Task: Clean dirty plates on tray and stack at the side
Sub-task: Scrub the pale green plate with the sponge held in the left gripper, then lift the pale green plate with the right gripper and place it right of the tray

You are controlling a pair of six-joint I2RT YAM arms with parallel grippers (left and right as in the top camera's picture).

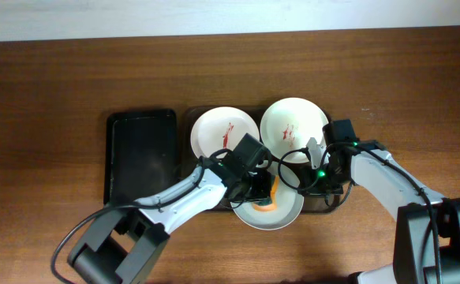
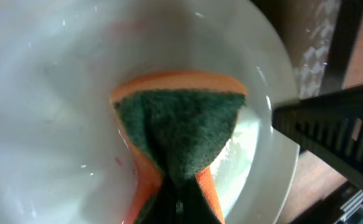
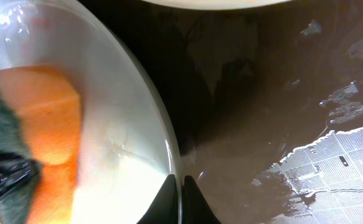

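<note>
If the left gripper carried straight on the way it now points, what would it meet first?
Past the sponge it holds, probably the inside of the white plate; depth is unclear.

My overhead view looks straight down on the brown wooden table (image 1: 48, 95) from well above, taking in the whole workspace. My left wrist view sits very close, facing down into the white round plate (image 2: 50, 106) at the orange-and-green scouring sponge (image 2: 181, 127). My right wrist view, equally near, looks across that plate's rim onto the wet dark tray (image 3: 243, 93). All three share plate and sponge.
</note>
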